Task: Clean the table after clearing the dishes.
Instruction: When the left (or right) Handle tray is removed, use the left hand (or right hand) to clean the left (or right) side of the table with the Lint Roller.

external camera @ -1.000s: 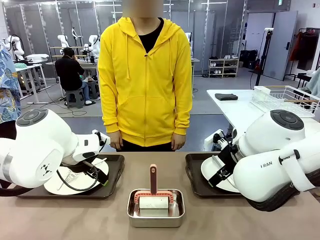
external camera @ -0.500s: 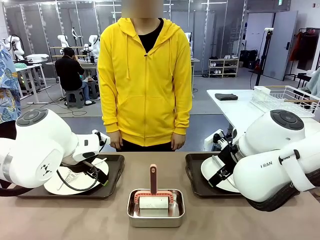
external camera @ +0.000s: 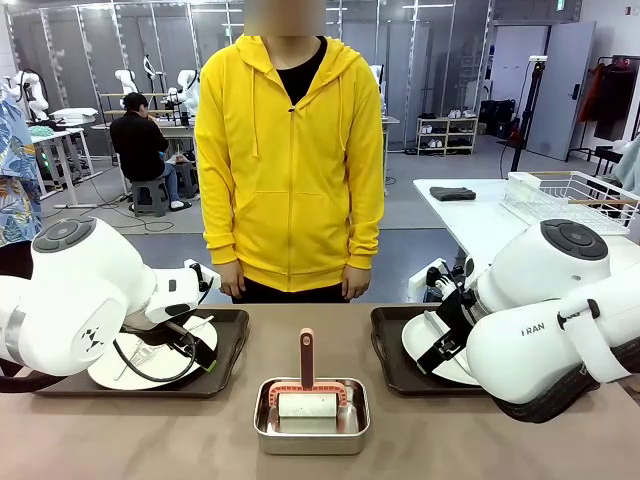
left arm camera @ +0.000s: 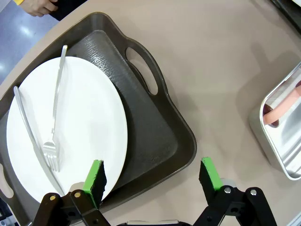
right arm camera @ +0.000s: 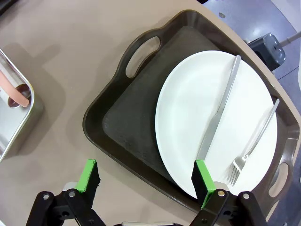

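Right, the matte taupe-brown table [external camera: 420, 445] isn't cleared yet. The dark brown handled left tray [left arm camera: 155, 141] and its twin, the right tray [right arm camera: 127, 108], each carry a round white plate [left arm camera: 89, 117] with a silver fork [left arm camera: 56, 108] and knife [left arm camera: 28, 125]. My left gripper [left arm camera: 153, 173] hovers over its tray's edge, fingers spread. My right gripper [right arm camera: 146, 178] does likewise, empty. Wiping comes afterwards; the pink-handled tool [external camera: 306, 358] in the small steel pan [external camera: 262, 418] is probably a roller, though I can't be sure.
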`<state>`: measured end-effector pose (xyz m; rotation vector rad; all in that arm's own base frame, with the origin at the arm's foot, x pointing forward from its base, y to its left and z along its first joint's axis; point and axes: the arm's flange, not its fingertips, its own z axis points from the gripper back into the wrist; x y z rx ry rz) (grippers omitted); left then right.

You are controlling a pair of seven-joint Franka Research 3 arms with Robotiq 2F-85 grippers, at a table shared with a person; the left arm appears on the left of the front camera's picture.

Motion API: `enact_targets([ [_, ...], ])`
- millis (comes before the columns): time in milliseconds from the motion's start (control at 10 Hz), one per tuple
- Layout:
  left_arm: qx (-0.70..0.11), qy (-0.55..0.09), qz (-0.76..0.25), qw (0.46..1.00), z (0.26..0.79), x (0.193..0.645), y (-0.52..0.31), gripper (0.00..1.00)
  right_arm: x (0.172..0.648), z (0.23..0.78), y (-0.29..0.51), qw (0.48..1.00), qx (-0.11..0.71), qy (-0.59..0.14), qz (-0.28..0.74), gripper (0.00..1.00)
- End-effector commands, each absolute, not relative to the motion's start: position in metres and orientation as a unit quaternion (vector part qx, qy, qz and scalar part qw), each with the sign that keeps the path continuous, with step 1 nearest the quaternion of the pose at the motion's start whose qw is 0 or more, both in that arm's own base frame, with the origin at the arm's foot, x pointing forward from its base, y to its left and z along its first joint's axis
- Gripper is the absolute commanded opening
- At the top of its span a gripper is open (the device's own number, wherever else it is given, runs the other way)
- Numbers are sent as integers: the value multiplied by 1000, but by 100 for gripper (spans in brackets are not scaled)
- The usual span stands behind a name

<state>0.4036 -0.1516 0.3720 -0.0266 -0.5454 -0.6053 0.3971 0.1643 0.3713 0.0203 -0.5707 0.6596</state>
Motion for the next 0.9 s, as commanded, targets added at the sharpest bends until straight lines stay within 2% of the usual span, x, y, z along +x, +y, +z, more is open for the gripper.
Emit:
enact_targets([
  [0, -13, -265, -294, 918, 372, 404, -151, 100, 397, 371, 165, 906, 10, -276, 319, 100],
  [300, -13, -265, -294, 918, 372, 404, -152, 100, 397, 371, 165, 906, 10, -276, 319, 100],
  [500, -61, -262, -282, 921, 384, 414, -156, 100, 401, 381, 170, 907, 24, -274, 318, 100],
  [800, -133, -220, -260, 931, 417, 436, -138, 100, 414, 424, 168, 913, 79, -260, 305, 100],
])
